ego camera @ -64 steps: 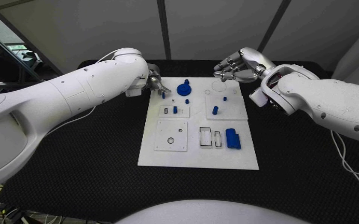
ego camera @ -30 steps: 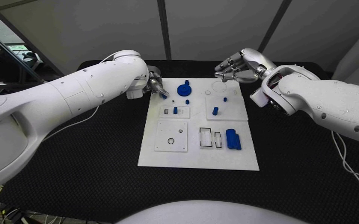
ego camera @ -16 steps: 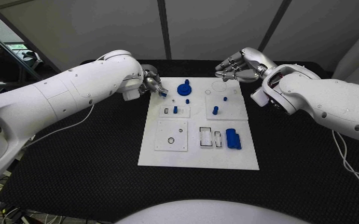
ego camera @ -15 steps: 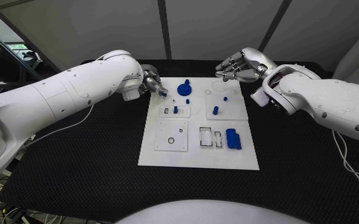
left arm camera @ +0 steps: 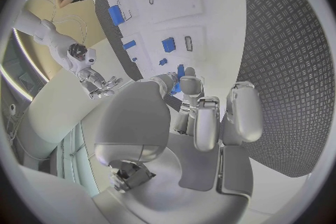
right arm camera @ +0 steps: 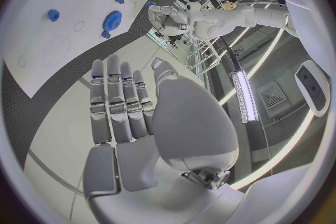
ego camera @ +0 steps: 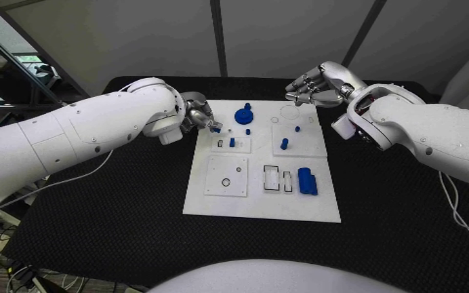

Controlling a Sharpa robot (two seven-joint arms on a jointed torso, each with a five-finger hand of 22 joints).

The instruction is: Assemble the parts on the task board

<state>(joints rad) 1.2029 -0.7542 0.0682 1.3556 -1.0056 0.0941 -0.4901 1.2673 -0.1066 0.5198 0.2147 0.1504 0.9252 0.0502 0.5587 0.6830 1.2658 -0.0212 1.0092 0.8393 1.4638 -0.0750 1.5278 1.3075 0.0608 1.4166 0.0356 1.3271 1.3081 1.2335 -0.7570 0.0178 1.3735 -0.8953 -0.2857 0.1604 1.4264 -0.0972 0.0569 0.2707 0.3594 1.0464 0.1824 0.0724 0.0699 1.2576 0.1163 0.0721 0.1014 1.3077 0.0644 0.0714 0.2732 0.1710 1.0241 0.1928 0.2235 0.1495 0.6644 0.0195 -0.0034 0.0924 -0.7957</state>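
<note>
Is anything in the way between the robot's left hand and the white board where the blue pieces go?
Nothing visible stands in the way. The left hand hovers at the task board's far left corner, pinching a small blue part at its fingertips. The board beside it shows only flat slots and small blue pieces.

No legible text or labels.

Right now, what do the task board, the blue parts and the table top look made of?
Task board: white, matte, likely plastic; flat plates with cut outlines and no glare.
Blue gear and blue cylinder: uniform saturated colour with a dull sheen, probably moulded or printed plastic.
Table: black, fine diamond-patterned texture, looks like a rubber or foam mat; uncertain.
</note>
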